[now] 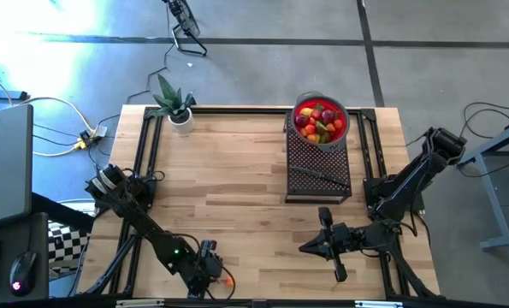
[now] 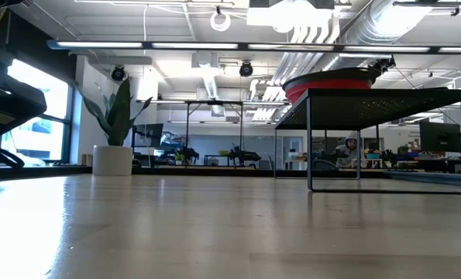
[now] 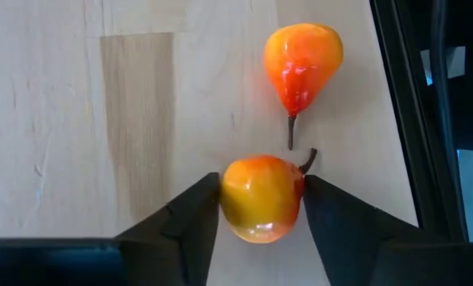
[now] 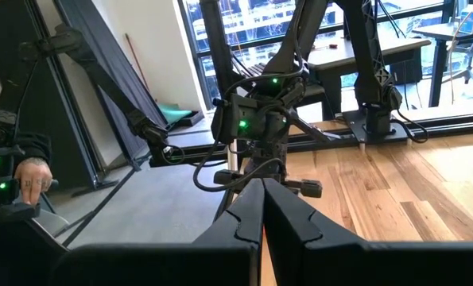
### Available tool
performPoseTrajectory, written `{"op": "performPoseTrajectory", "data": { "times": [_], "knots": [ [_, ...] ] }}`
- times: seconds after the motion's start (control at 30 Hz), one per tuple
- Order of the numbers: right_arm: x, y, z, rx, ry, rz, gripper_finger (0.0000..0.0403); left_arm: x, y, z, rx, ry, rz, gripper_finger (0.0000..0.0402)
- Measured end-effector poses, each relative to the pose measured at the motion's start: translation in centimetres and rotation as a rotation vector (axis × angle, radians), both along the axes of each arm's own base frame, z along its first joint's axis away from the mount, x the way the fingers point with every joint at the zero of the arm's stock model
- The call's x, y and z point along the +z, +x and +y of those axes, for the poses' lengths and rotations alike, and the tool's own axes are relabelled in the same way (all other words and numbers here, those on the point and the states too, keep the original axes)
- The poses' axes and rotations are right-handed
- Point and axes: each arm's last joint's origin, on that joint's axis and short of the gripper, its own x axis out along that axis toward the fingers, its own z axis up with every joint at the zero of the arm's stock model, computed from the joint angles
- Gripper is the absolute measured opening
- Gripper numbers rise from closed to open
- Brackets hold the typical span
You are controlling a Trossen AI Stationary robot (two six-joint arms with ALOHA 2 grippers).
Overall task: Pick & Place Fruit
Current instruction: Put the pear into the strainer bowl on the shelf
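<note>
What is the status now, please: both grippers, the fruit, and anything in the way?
Left gripper closed on yellow-orange fruit at table's near edge. Right gripper shut, empty. Second fruit lying just beyond.

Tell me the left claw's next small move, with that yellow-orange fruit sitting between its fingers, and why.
Probably finish closing, then lift. In the left wrist view the left claw has a finger on each side of the yellow-orange fruit, apparently touching it, while the fruit looks to be resting on the table. A pear-shaped fruit lies close beyond, so lifting straight up should avoid knocking it. The right claw waits shut.
</note>
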Motion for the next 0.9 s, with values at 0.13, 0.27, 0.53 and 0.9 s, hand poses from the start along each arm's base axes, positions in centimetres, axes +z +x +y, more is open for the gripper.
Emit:
{"op": "performPoseTrajectory", "data": {
  "times": [0.13,0.27,0.53,0.9],
  "knots": [
    [0.0,0.0,0.0,0.0,0.0,0.0,0.0003,0.0,0.0,0.0,0.0,-0.001,-0.001,0.017],
    [0.0,0.0,0.0,0.0,0.0,0.0,0.0003,0.0,0.0,0.0,0.0,-0.003,-0.002,0.0166],
    [0.0,0.0,0.0,0.0,0.0,0.0,0.0003,0.0,0.0,-0.1,-0.002,-0.007,-0.003,0.0165],
    [0.0,-0.1,0.1,0.011,0.001,0.0,0.0003,3.3,0.1,1.3,0.008,-0.053,-0.033,0.0165]
  ]
}}
